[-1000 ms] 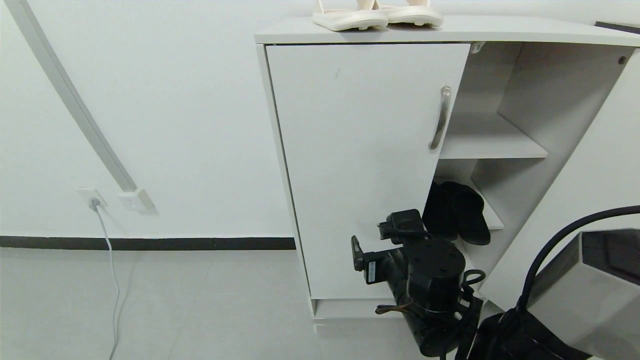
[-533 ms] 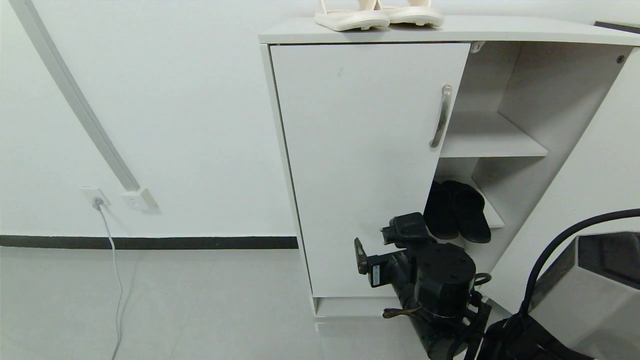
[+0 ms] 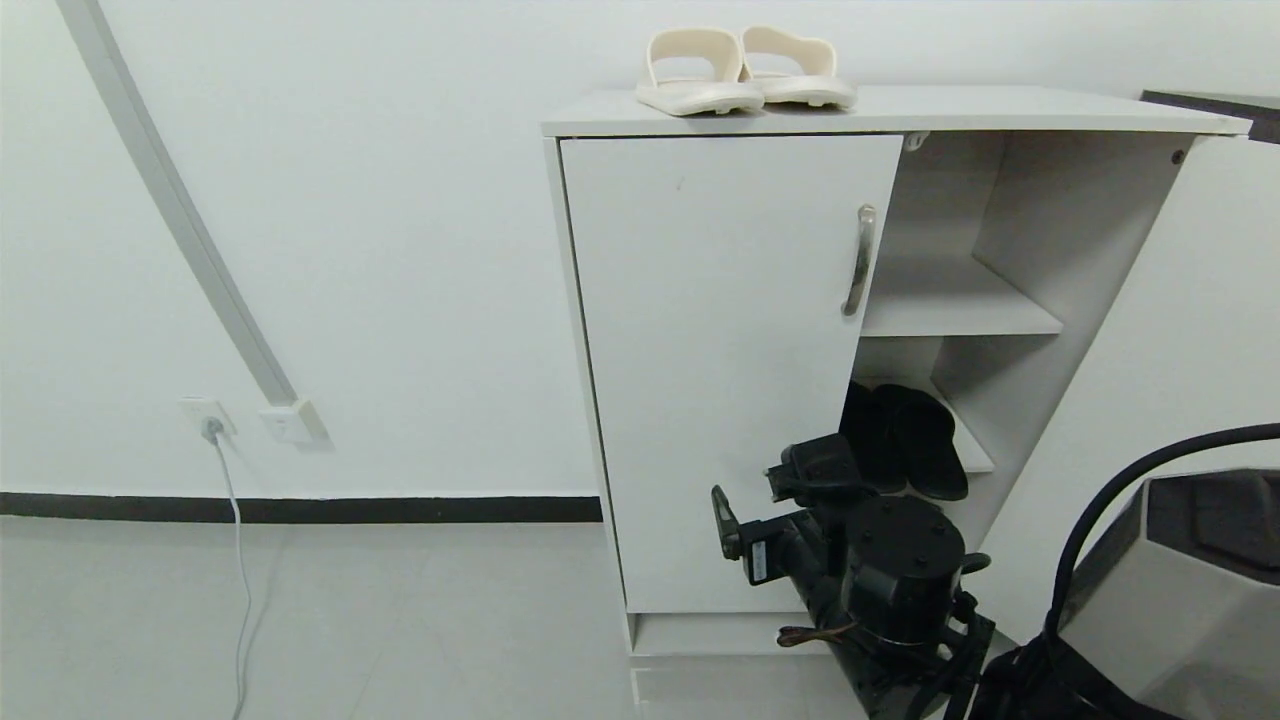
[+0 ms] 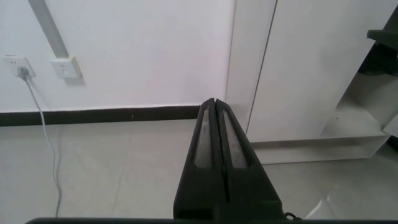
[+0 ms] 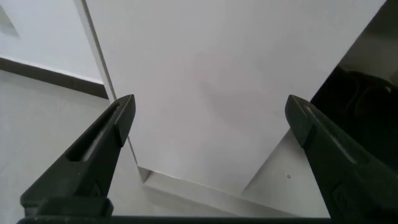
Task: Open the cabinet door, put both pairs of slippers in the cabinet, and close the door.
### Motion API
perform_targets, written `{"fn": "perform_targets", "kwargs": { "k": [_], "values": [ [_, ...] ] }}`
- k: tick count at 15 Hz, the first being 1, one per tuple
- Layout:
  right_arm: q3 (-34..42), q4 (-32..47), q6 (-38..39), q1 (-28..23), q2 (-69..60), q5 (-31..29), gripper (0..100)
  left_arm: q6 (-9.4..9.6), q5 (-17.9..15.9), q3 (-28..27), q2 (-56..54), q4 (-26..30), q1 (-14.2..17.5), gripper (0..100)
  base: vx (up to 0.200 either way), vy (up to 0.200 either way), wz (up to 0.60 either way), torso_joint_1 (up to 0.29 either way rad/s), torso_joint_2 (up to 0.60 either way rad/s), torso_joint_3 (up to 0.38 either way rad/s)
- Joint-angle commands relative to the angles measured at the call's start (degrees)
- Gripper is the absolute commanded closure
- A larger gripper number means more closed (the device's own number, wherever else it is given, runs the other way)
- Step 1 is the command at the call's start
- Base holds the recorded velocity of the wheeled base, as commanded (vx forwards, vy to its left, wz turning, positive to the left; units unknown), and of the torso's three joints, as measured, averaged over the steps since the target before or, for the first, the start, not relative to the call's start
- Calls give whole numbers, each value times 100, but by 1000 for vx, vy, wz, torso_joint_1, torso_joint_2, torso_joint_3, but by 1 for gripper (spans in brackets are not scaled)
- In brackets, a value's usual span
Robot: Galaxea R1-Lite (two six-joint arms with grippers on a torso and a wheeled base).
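On top of the cabinet (image 3: pixel 1000 100) sit the 2 cream slippers (image 3: pixel 745 70), side by side near the front edge, above the left door (image 3: pixel 720 370). That door is closed, with its metal handle (image 3: pixel 857 260) upright along its right edge. The right door (image 3: pixel 1180 350) is swung wide open and shows the right compartment. Inside, the upper shelf (image 3: pixel 950 310) is bare. The 2 black slippers (image 3: pixel 910 440) lie together on the lower shelf, their left edge hidden behind the closed door.

The right gripper (image 5: pixel 210 109) hangs low in front of the left door, near its lower right corner and apart from its face. Its 2 fingers (image 5: pixel 102 140) are spread wide with nothing between them. The black slippers show dark past the door's edge in the right wrist view.

The left gripper (image 4: pixel 214 106) is clenched, its 2 fingers pressed flat together and holding nothing. It points toward the floor (image 4: pixel 124 168) and the black skirting beside the cabinet's left side.

On the wall to the left of the cabinet is a socket (image 3: pixel 208 415) with a grey cable (image 3: pixel 240 560) running down to the floor. A second plate is just beside it, at the foot of a slanted conduit (image 3: pixel 170 190).
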Motion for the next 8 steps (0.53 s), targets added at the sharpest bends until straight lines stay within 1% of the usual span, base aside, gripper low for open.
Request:
{"fn": "perform_targets", "kwargs": {
  "k": [1, 7, 8],
  "values": [
    [18, -1, 1, -1, 39, 2, 0, -4, 0, 0, 7, -1, -1, 100, 0, 0, 0, 0, 0, 0],
    [18, -63, -17, -1, 57, -16, 0, -4, 9, 0, 7, -1, -1, 100, 0, 0, 0, 0, 0, 0],
    [18, -63, -17, -1, 66, -33, 0, -4, 0, 0, 7, -1, -1, 100, 0, 0, 0, 2, -105, -90]
  ]
}}
